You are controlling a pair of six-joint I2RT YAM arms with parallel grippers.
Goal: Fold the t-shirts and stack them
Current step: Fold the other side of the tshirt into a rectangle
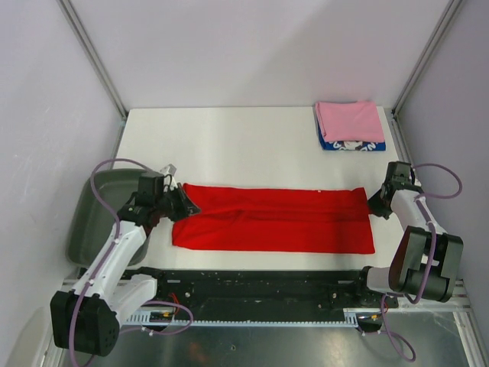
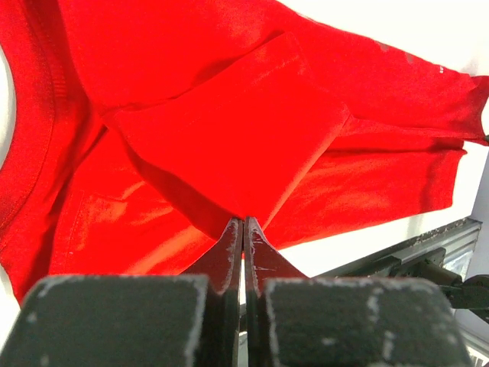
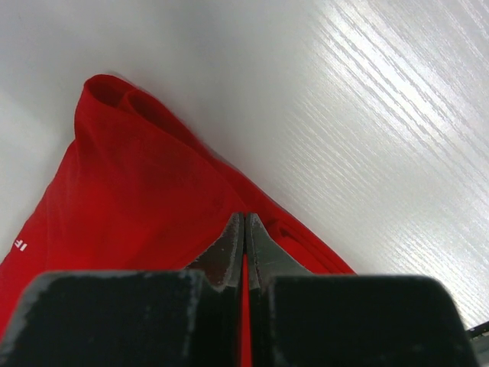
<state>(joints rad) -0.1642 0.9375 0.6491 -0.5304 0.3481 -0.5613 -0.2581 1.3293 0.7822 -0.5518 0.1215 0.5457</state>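
Left gripper (image 2: 244,222): jaws pressed together, a peak of red cloth pinched at the tips, with a ridge of cloth drawn up toward them

Right gripper (image 3: 244,218): jaws together, a thin red strip clamped between them

Red t-shirt (image 1: 275,222): bright red, folded into a long flat band. It lies across the middle of the tabletop (image 1: 244,145) from 9 to 3 o'clock, left gripper at the 9 o'clock end, right gripper at the 3 o'clock end. Left wrist view shows the ribbed collar and a sleeve folded over the body. A small bit of white lettering shows in the right wrist view

Pink t-shirt (image 1: 350,121): plain, folded square, far corner at 1 o'clock, on top of the folded blue t-shirt (image 1: 353,145), whose white print shows along the near edge

Grey-green tray (image 1: 92,222): at 8 o'clock beside the tabletop's left edge, with the left arm over its near rim
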